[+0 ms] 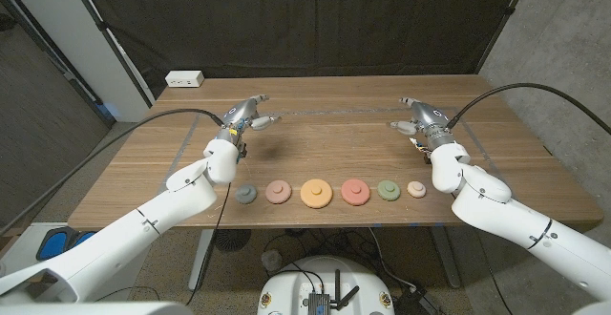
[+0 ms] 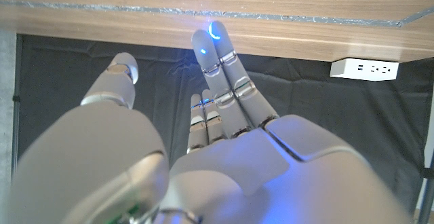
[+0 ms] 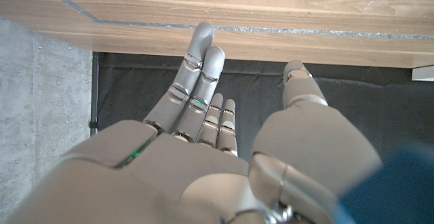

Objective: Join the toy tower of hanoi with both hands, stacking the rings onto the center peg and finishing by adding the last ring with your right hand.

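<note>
Nothing stacked yet: six round wooden pieces in row on wooden counter [image 1: 315,153] at 6 o'clock, grey disc [image 1: 246,196] through orange middle disc [image 1: 316,194] to small cream disc [image 1: 416,189]. Left hand [image 1: 246,119] at 10 o'clock, right hand [image 1: 420,121] at 2 o'clock, fingers of both spread, empty, well apart from row. Every ring left.

On my right wrist feed I see the right robot hand [image 3: 224,163] from behind, its fingers [image 3: 196,68] straight and close together, thumb [image 3: 298,81] apart, holding nothing. They reach toward the wooden table [image 3: 271,3], a black curtain [image 3: 352,108] behind.
</note>
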